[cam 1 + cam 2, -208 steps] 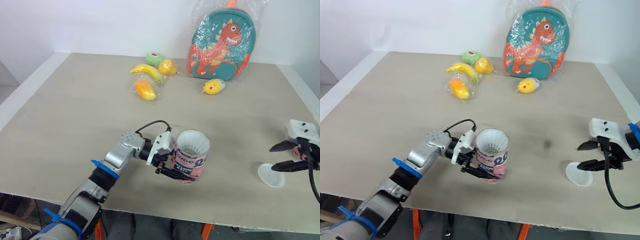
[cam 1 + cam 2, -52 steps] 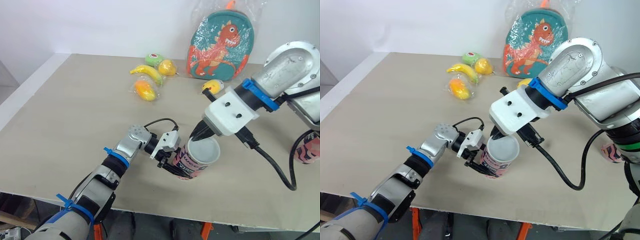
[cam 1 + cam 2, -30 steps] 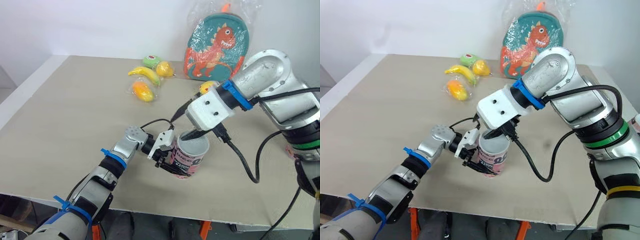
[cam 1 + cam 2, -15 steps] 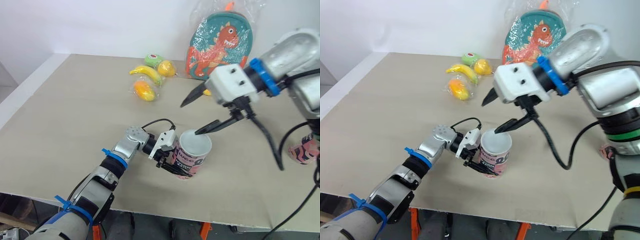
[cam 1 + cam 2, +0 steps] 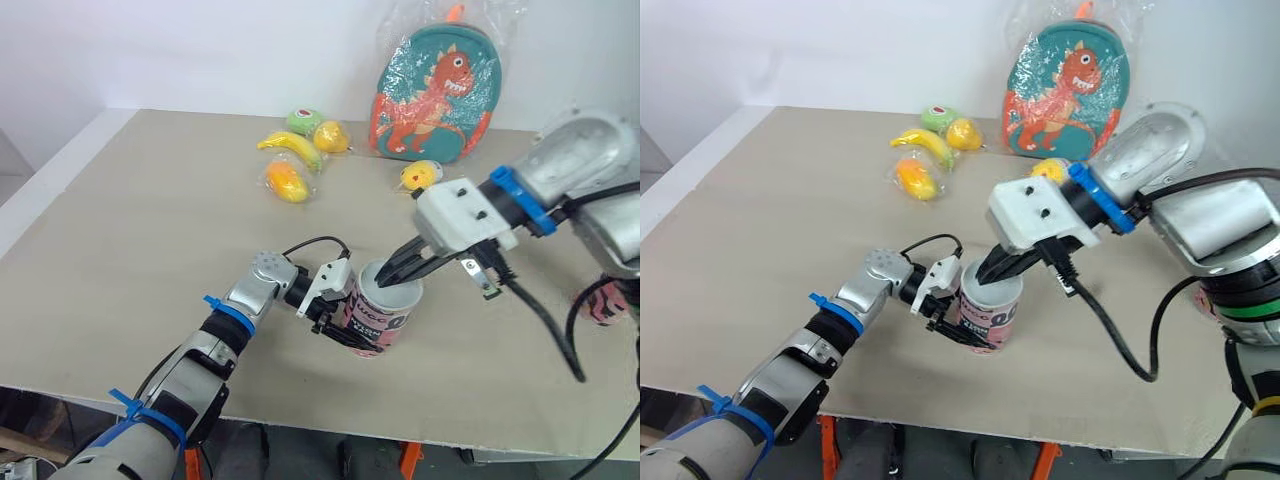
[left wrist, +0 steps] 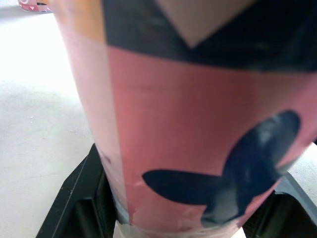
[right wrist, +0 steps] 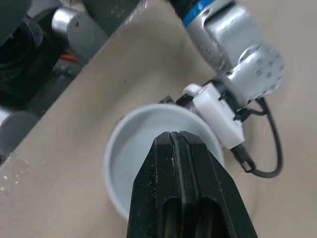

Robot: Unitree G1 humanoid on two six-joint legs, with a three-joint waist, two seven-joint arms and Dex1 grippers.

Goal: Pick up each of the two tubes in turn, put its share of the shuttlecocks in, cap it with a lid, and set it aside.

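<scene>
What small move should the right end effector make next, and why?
Probably press gently down on the lid: the right end effector, fingers shut, sits at the white lid atop the tube, which the left end effector grips.

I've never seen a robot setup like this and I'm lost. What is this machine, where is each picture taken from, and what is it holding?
It is a humanoid robot with two arms, each ending in a black two-fingered gripper. The two wide pictures come from cameras in its head, looking down over a beige table. The two close-ups come from cameras on its wrists.

The left gripper is clamped around a pink tube near the table's front edge. The right gripper, fingers shut together, is at the white lid on the tube's top, apparently pressing it on.

At the far side lie bagged toy fruits and a dinosaur backpack in plastic wrap. A second pink tube is partly hidden behind the right arm.
</scene>
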